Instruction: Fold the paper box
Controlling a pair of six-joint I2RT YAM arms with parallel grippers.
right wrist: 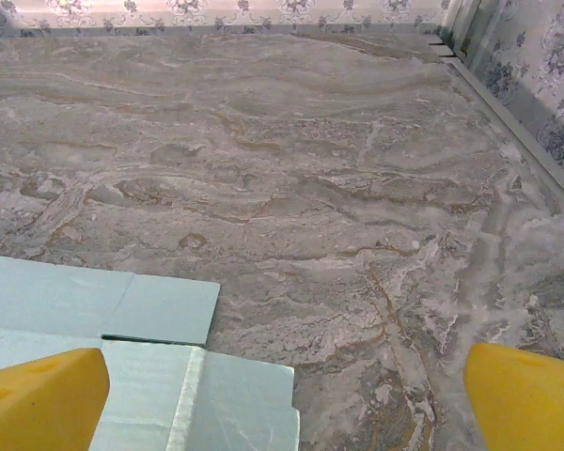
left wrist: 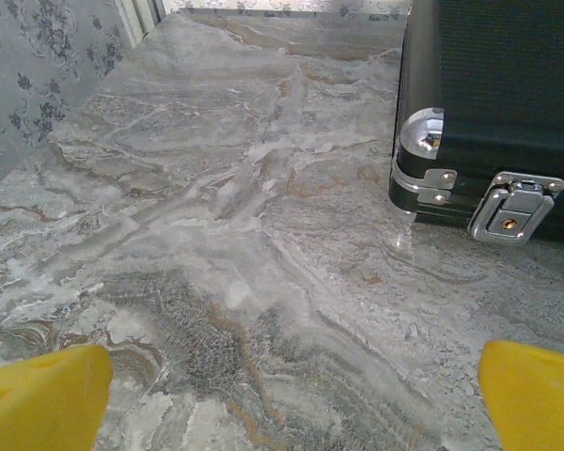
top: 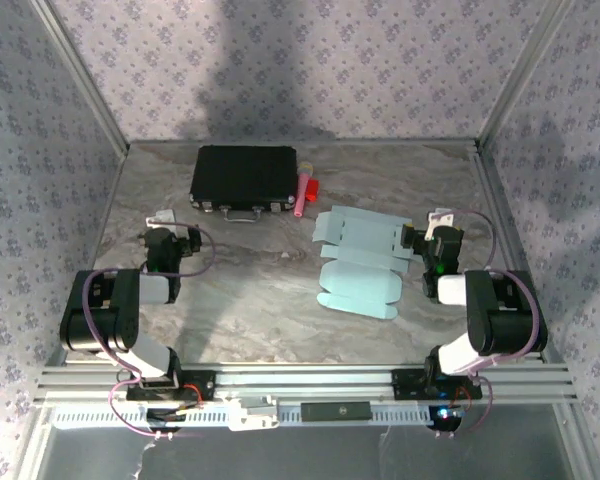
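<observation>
The paper box (top: 358, 262) is a flat pale-blue card blank with flaps, lying on the marble table right of centre. Its right flaps (right wrist: 122, 319) show at the lower left of the right wrist view. My right gripper (top: 417, 243) sits just right of the blank, open, with its yellow fingertips (right wrist: 42, 399) wide apart and nothing between them; the left fingertip hangs over the card's edge. My left gripper (top: 167, 236) rests at the table's left side, far from the blank, open over bare marble, its yellow fingertips (left wrist: 47, 399) spread wide.
A black rectangular case (top: 242, 178) with metal latches (left wrist: 508, 211) lies at the back, ahead and right of my left gripper. A pink marker and a red piece (top: 305, 190) lie beside the case. Patterned walls (top: 40, 110) close the table on three sides.
</observation>
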